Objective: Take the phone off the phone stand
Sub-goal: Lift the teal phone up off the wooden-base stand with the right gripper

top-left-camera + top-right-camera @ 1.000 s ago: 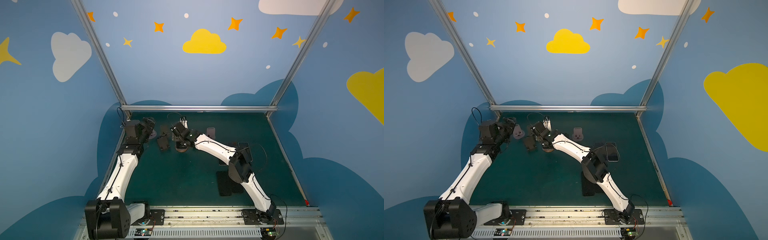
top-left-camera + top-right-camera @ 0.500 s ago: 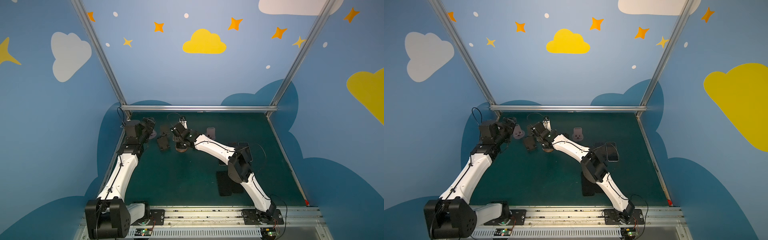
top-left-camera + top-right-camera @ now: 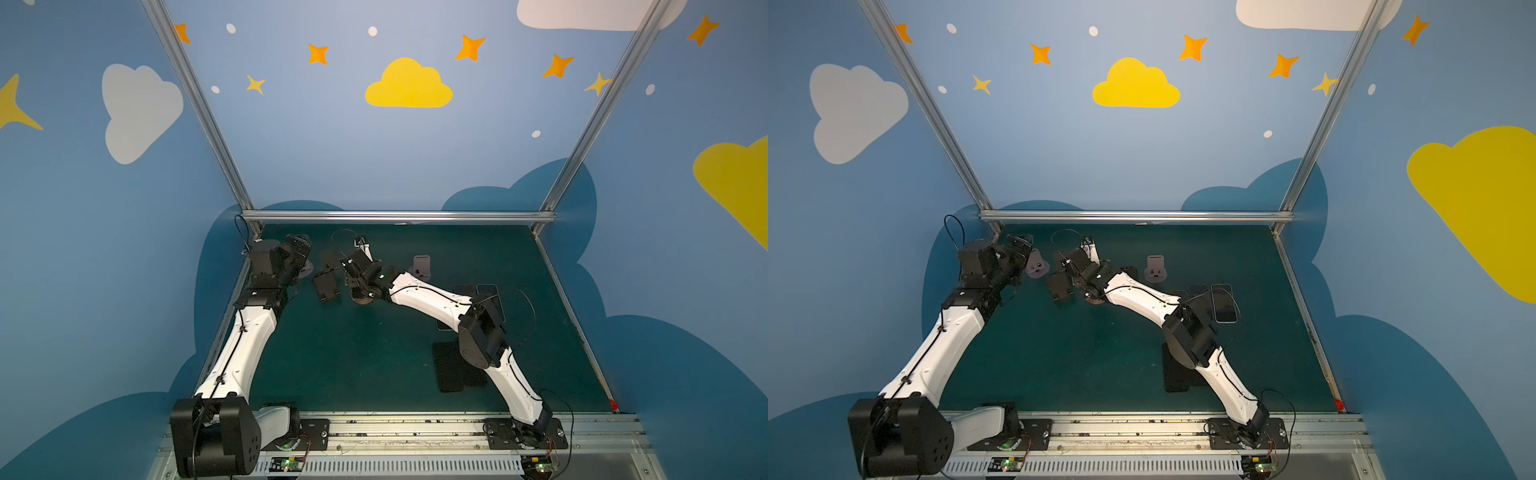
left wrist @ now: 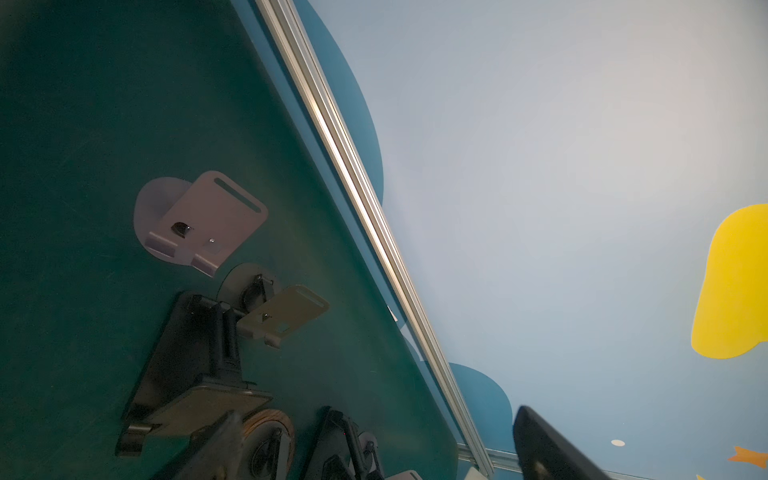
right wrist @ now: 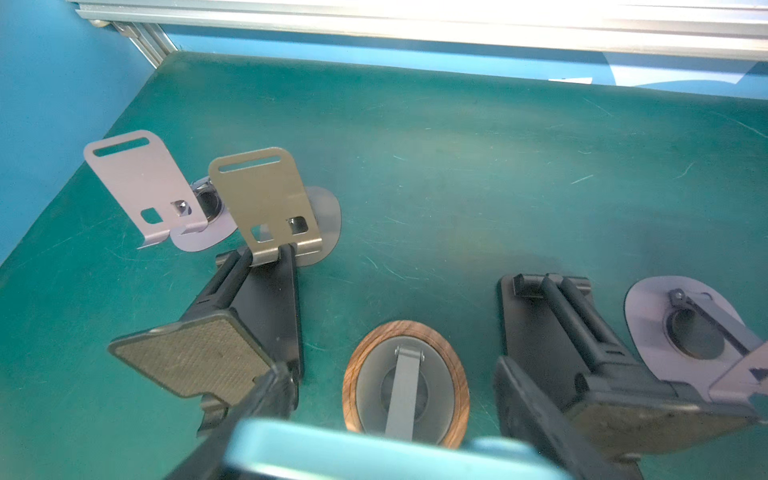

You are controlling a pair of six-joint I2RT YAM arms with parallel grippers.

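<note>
A light blue phone (image 5: 374, 453) lies crosswise between the fingers of my right gripper (image 5: 390, 399), which is shut on it. Just beyond it stands the phone stand, a round grey base with a wooden rim (image 5: 353, 374) and a grey arm. The phone hides the near part of the stand, so contact between them cannot be made out. In both top views the right gripper (image 3: 357, 282) (image 3: 1079, 282) sits over this stand (image 3: 362, 298) (image 3: 1094, 300). My left gripper (image 3: 301, 245) (image 4: 382, 444) is open and empty, raised near the back left corner.
Around the wooden stand are two black folding stands (image 5: 257, 316) (image 5: 573, 332), a bronze stand (image 5: 262, 195) and lilac stands (image 5: 137, 178) (image 5: 685, 332) (image 3: 422, 266). Phones lie flat at the right (image 3: 1223, 303) (image 3: 451, 370). The back rail (image 3: 395, 216) and side walls are close.
The right gripper's jaws have closed onto the light blue phone. Both arms have stayed almost where they were.
</note>
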